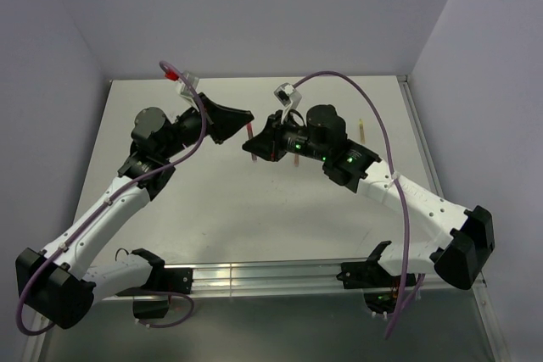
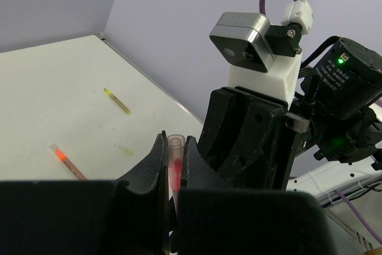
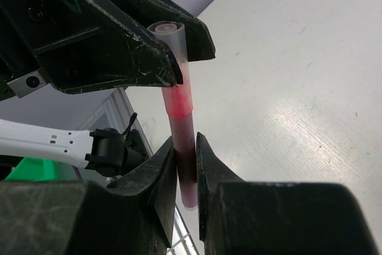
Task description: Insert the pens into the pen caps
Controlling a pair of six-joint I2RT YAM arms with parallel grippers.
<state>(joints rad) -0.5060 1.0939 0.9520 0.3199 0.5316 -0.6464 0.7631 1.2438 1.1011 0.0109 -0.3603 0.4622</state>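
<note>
My left gripper (image 2: 175, 141) is shut on a pale translucent pen cap (image 2: 175, 153) that points up between its fingers. A red pen (image 3: 184, 129) runs from that cap down into my right gripper (image 3: 186, 144), which is shut on its barrel. The pen's red tip shows through the cap's wall (image 3: 173, 46). In the top view both grippers meet above the table's middle, left gripper (image 1: 246, 119) just behind right gripper (image 1: 254, 147), with the pen (image 1: 251, 131) between them. On the table lie a yellow-green pen (image 2: 117, 101), a small yellow-green cap (image 2: 126, 150) and a red pen (image 2: 67, 162).
A tan-olive stick (image 1: 362, 129) lies near the table's right rim (image 1: 417, 125). The right wrist camera block (image 2: 250, 46) stands close in front of my left fingers. Grey walls close the table at the back and both sides.
</note>
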